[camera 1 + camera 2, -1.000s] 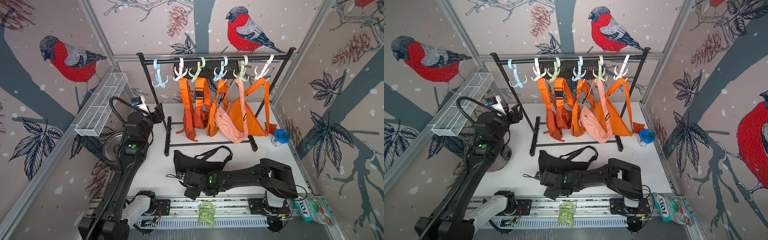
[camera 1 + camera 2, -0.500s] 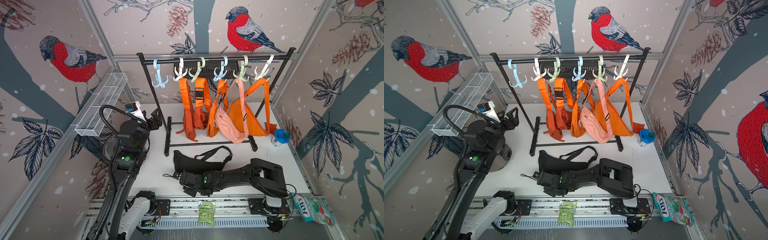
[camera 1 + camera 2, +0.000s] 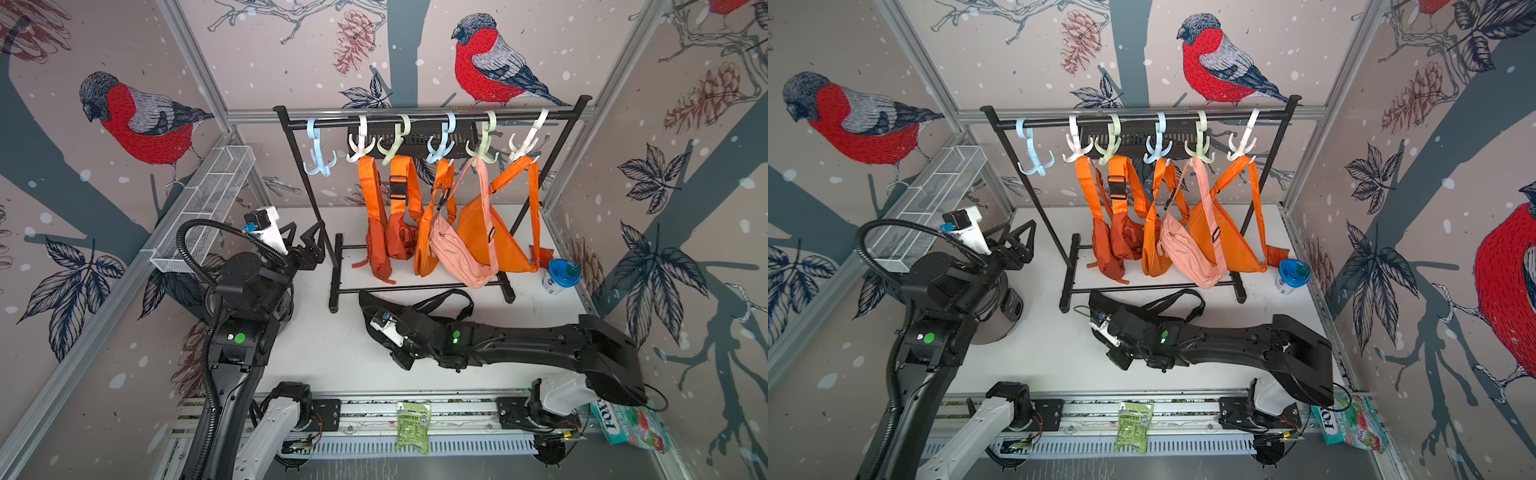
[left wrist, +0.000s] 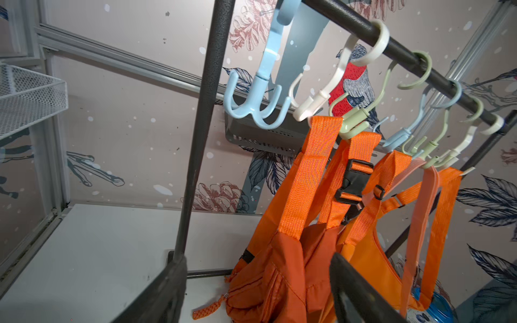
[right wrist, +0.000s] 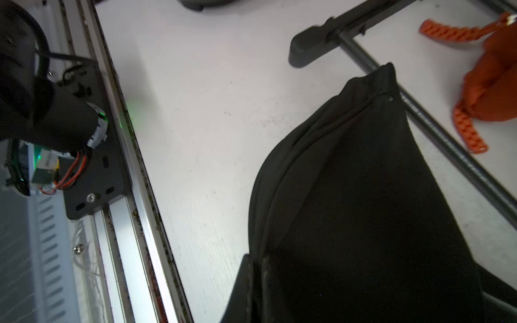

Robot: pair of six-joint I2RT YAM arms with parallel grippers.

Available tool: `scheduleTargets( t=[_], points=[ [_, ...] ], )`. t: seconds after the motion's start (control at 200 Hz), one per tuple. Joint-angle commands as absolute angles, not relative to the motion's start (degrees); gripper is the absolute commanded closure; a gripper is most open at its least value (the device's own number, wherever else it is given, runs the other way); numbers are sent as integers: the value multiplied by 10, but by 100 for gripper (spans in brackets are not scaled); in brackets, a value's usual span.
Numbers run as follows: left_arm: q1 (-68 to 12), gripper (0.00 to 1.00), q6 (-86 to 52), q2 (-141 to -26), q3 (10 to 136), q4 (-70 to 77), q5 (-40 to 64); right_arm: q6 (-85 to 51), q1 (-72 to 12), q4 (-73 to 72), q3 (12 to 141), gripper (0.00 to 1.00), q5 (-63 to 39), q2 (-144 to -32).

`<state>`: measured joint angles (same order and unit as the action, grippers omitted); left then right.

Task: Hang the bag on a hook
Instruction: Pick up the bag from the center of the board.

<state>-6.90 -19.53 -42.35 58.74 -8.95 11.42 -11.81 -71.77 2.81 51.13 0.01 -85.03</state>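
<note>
Find the black bag [image 3: 370,305] lying on the white counter [image 3: 332,357] near its centre, just at 6 o'clock of the rack [image 3: 415,118], with the strap looped toward 3 o'clock. Find the right pincer [image 5: 256,260] low at the bag's 9 o'clock end, pressed together and pinching the bag's edge in the right wrist view; cannot make out its fingers under the wrist in either top view. Find the left pincer [image 3: 305,229] raised at 10 o'clock, spread wide and empty, close beside the rack's left post and well apart from the black bag. Note the rack standing at 12 o'clock with six hooks along its top bar. See the light-blue hook [image 3: 318,156] at the bar's 9 o'clock end hanging bare. See the other five hooks carrying orange bags [image 3: 482,237] and one pink bag [image 3: 461,255] by the straps. Spot a blue-lidded cup [image 3: 559,276] at 3 o'clock near the rack's right foot, a green packet [image 3: 412,426] on the arms' base track at 6 o'clock, and a wire basket [image 3: 208,199] on the wall at 10 o'clock.
</note>
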Motion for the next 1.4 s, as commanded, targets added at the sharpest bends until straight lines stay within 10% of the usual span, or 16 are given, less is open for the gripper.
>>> scheduleTargets(
  t=[0.0,0.355,1.146,1.396],
  points=[
    [-69,21,-216,-420,591,-88,176,-121,-698,-31,496,97,-35,-795],
    [-85,24,-300,-446,596,-84,270,-124,-651,-92,456,97,-39,-611],
    [-487,30,-274,-633,716,-100,167,-68,-679,-154,469,96,121,-492],
    [-507,57,-252,-691,773,-133,163,-23,-755,-167,482,96,206,-508]
  ],
)
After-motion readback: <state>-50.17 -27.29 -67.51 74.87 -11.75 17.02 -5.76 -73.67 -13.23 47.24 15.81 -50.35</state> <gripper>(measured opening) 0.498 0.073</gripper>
